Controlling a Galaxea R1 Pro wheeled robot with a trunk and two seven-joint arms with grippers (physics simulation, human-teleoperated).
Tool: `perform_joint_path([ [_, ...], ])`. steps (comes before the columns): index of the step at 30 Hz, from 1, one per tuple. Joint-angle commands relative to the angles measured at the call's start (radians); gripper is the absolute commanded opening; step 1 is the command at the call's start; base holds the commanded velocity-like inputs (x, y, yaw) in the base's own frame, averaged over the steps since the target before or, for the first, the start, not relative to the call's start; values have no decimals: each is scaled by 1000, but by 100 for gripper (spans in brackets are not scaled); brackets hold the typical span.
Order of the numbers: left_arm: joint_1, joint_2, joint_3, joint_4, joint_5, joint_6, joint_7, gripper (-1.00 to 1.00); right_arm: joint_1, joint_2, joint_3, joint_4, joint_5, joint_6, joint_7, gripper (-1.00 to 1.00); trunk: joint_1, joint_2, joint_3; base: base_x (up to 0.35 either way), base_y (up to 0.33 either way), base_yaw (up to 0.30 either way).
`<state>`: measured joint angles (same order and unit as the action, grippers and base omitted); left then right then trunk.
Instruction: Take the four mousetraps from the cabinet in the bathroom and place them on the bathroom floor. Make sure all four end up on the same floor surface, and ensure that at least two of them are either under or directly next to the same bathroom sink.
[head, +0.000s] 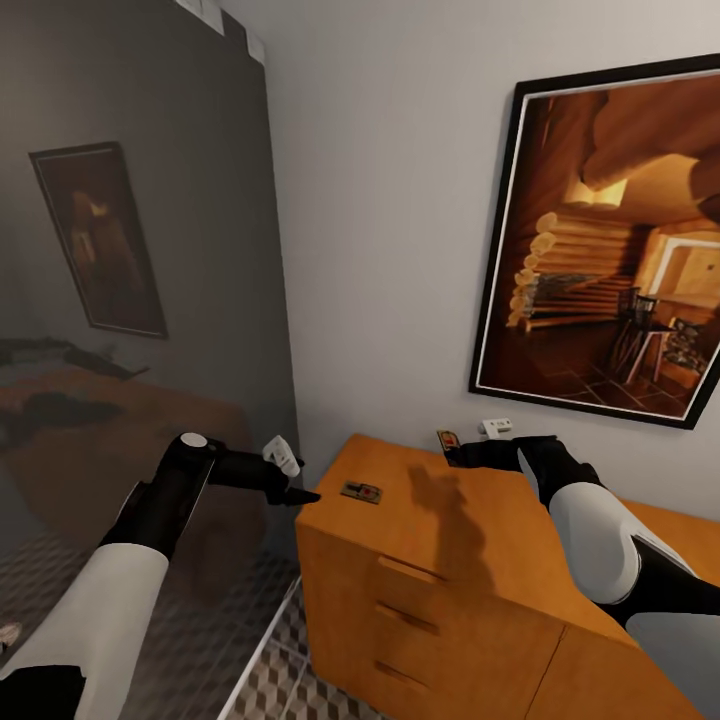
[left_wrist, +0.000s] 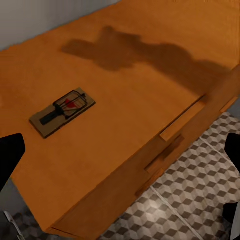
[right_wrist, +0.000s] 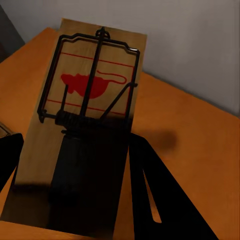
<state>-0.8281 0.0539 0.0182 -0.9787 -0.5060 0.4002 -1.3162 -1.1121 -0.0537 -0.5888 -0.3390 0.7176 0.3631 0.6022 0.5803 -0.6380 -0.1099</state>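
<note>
One mousetrap gripped, one lying loose on the cabinet

The right gripper (head: 462, 452)'s fingers pinch a mousetrap (right_wrist: 85, 135) by its end above the cabinet (head: 470, 540); it may slip out. The left gripper (head: 300, 494)'s fingers stand wide by the second mousetrap (head: 361, 491) and could nudge it off.

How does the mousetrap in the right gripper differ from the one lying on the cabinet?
The held mousetrap is lifted and tilted up in the right gripper; the other mousetrap lies flat on the cabinet, ungripped, nearer the left gripper. Both are wooden boards with dark wire and a red mark.
</note>
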Motion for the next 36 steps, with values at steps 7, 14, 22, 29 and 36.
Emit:
perform_joint_path([
  [7,0,-3,0,0,-2,0,1,100,0,0,0,0,-4,2,3,-100,0,0,0,41,0,0],
  [14,0,-15,0,0,-5,0,3,100,1,0,-1,3,-4,-6,6,-100,0,0,0,2,0,0],
  [22,0,-16,0,0,-5,0,3,100,3,0,-2,43,-4,-11,0,-100,0,0,0,0,0,0],
  [29,0,-16,2,-1,-5,0,3,100,3,-2,-3,45,-5,-20,4,-100,0,0,0,0,0,0],
  [36,0,-16,1,-2,-5,0,3,100,3,-5,-3,43,-2,-21,1,-100,0,0,0,34,-9,0],
])
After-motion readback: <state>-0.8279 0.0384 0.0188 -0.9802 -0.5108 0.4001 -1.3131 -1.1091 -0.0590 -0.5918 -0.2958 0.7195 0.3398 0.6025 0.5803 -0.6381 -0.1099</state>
